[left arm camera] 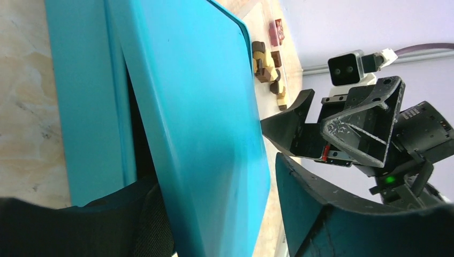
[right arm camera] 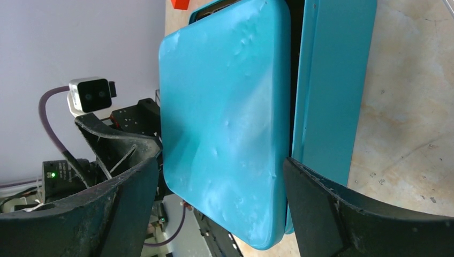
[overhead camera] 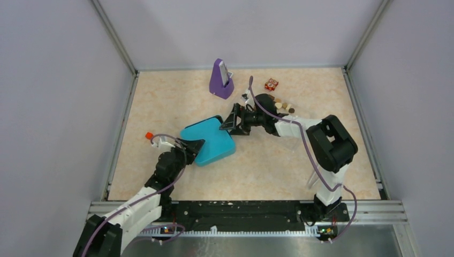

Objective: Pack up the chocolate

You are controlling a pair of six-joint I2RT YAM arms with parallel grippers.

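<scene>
Teal lid [left arm camera: 203,123] raised — chocolate [left arm camera: 267,67] beyond.

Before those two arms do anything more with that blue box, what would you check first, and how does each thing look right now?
1. Lid of the flat teal plastic box lifted off its base: ok, a dark gap shows in both wrist views.
2. Left gripper holding the lid: cannot tell; its fingers straddle the near edge.
3. Right gripper open: ok, jaws stand wide around the far edge, not clamped.
4. Small brown and cream chocolate pieces still outside the box: ok, piled on the table behind the right arm.
5. Box inside free for chocolate: cannot tell, hidden by the lid.
6. Purple stand out of the way: ok.
</scene>
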